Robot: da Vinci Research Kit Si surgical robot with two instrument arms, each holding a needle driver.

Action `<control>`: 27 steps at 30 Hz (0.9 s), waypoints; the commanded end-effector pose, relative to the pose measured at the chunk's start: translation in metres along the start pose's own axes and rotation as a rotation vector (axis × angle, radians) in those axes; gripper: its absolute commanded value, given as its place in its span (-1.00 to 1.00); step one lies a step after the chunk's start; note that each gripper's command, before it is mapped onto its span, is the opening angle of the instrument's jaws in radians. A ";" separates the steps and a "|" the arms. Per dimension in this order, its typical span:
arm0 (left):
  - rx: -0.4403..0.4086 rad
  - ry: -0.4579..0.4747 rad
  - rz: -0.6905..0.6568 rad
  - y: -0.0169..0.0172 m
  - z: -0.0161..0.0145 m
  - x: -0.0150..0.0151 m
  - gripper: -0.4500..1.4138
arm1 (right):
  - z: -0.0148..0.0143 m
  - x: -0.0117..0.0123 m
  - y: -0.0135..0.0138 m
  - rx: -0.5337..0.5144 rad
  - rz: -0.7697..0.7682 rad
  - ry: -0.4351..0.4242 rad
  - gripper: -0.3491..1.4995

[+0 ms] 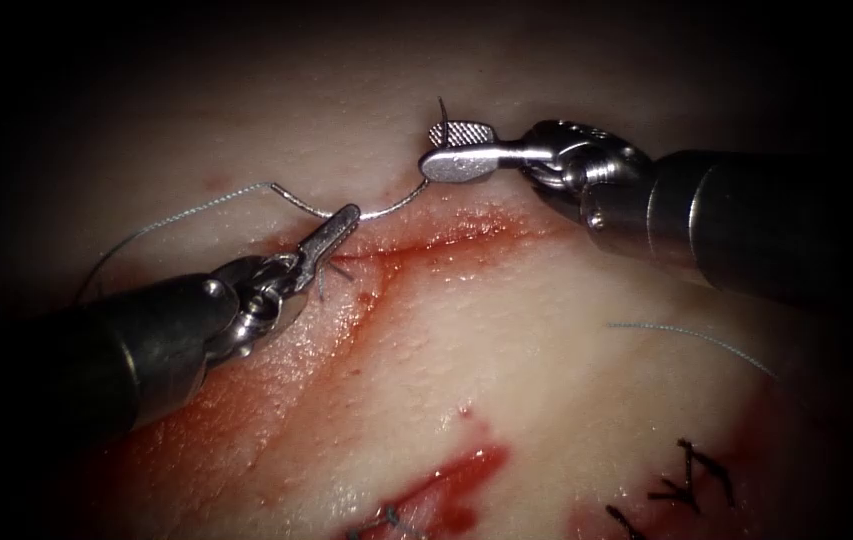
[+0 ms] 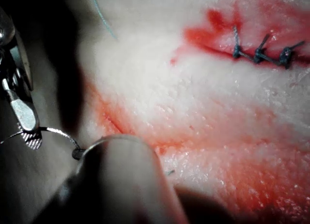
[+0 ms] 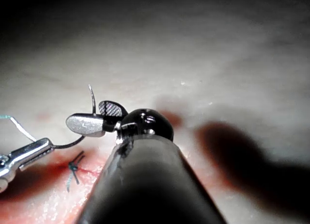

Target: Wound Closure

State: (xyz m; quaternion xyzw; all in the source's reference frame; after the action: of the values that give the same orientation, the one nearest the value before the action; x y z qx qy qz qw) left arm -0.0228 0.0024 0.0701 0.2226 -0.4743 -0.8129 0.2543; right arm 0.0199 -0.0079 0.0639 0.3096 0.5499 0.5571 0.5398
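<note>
The cut (image 1: 416,245) runs across the tissue (image 1: 546,340), wet with red fluid. My left tool (image 1: 349,213) comes from the lower left, shut on the curved needle (image 1: 391,205) roughly a third of the way from its tail, just above the cut. The needle is out of the tissue. Its front part passes between the open jaws of my right tool (image 1: 433,150), and its tip (image 1: 441,105) sticks up behind them. The right wrist view shows the right tool (image 3: 87,115) astride the needle (image 3: 90,95). Pale thread (image 1: 176,215) trails left from the needle's tail.
A knotted stitch (image 1: 331,270) with dark ends sits on the cut beside the left tool. Other stitched wounds lie lower down (image 1: 691,475), with a row of knots (image 2: 259,54) in the left wrist view. A loose thread (image 1: 691,335) lies right of the cut.
</note>
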 end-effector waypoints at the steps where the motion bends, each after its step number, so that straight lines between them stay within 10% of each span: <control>1: 0.008 0.007 0.005 0.0000 0.0009 -0.0001 -1.00 | 0.0011 0.0007 -0.0001 0.008 0.001 0.004 0.95; 4: 0.017 0.022 0.019 -0.0001 0.0009 -0.0001 -1.00 | 0.0009 0.0008 -0.0002 0.011 0.003 0.004 0.24; 6: 0.019 0.027 0.017 0.0000 0.0009 -0.0001 -1.00 | 0.0007 0.0007 -0.0003 -0.005 0.003 -0.004 -1.00; 8: 0.018 0.024 0.015 0.0000 0.0010 -0.0001 -0.95 | 0.0006 0.0006 -0.0004 -0.072 0.000 -0.015 -1.00; 11: 0.007 0.016 0.014 0.0000 0.0012 -0.0002 0.13 | 0.0005 0.0006 -0.0004 -0.097 0.000 0.010 -1.00; 14: 0.015 -0.004 -0.121 0.0001 0.0017 0.0004 0.60 | 0.0008 0.0002 -0.0006 -0.132 -0.002 0.063 -1.00; 27: 0.041 -0.272 -0.607 -0.0007 0.0036 0.0062 0.62 | 0.0021 -0.0025 -0.0019 -0.290 -0.142 0.242 -1.00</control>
State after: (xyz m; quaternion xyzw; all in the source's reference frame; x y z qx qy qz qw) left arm -0.0294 0.0006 0.0699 0.2322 -0.4369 -0.8609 -0.1183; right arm 0.0220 -0.0105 0.0627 0.1082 0.5456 0.6261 0.5465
